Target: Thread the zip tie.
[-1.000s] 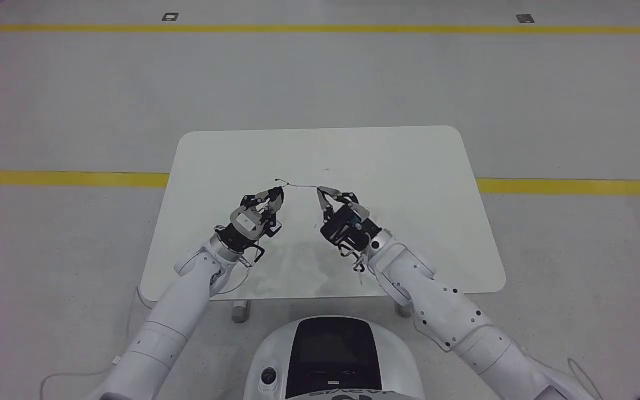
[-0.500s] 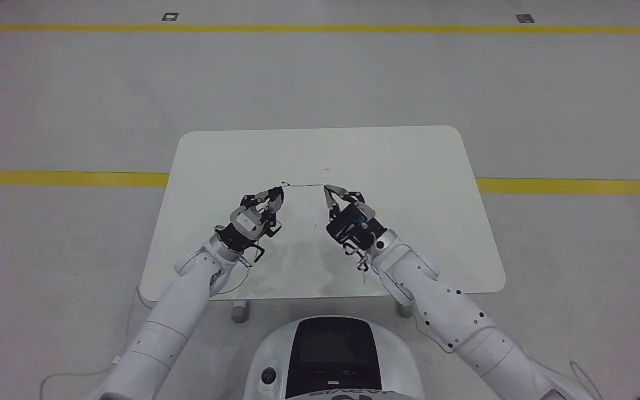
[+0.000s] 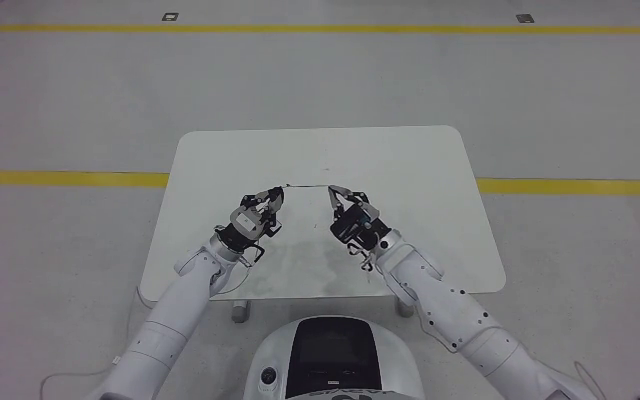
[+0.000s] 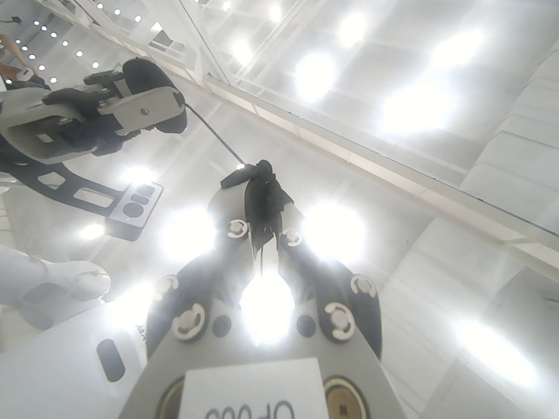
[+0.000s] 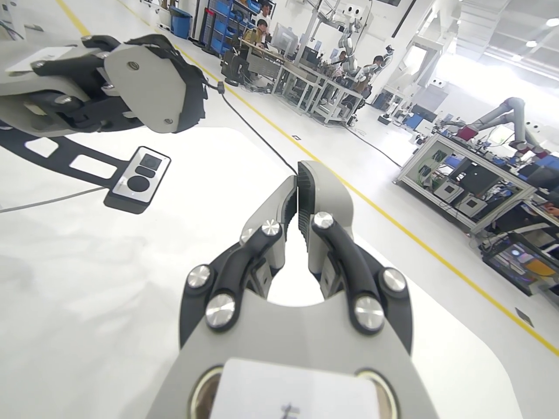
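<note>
Above the middle of the table [image 3: 400, 160], the left gripper [image 3: 279, 187] and the right gripper [image 3: 332, 188] are each closed on one end of the zip tie [image 3: 305, 187], which is held stretched between them, clear of the table, presumably so its tail can be pulled further through the head.

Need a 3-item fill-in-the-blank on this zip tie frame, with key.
1. The zip tie is stretched ____ the left gripper and the right gripper.
2. Each gripper is ____ on one end of it.
3. Under them stands a ____ table.
Missing words: between; shut; white.
</note>
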